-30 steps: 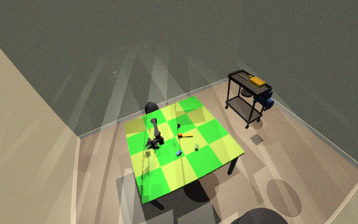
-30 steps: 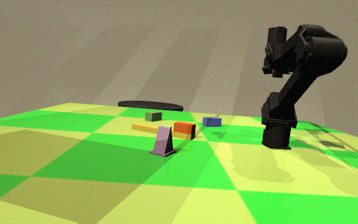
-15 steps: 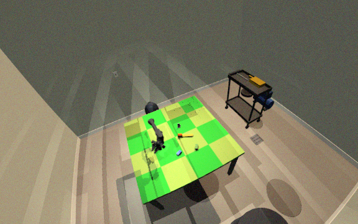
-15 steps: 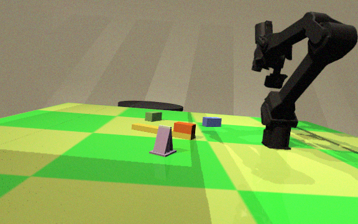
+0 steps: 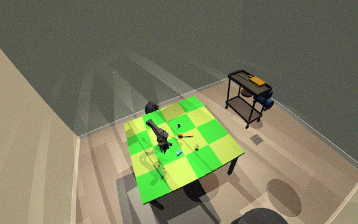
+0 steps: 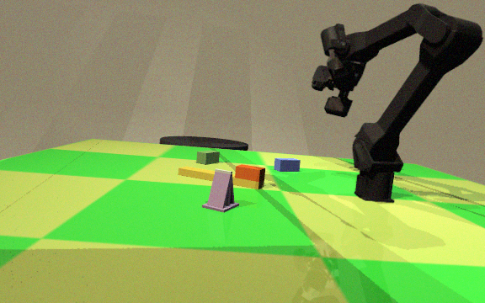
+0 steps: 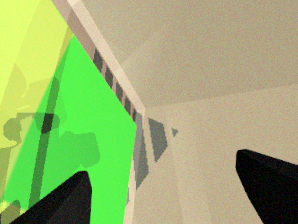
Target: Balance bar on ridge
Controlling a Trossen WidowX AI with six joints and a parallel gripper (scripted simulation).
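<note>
The black arm (image 6: 411, 84) reached high over the checkered table (image 6: 141, 210). Its claw (image 6: 331, 90) hung up in the air with its fingers apart and nothing between them. The yellow bar (image 6: 209, 174) with an orange end lay flat on the table, just behind the little purple ridge (image 6: 221, 190).

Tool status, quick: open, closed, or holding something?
Tool: open and holding nothing, raised above the table; the bar lies on the table untouched.
</note>
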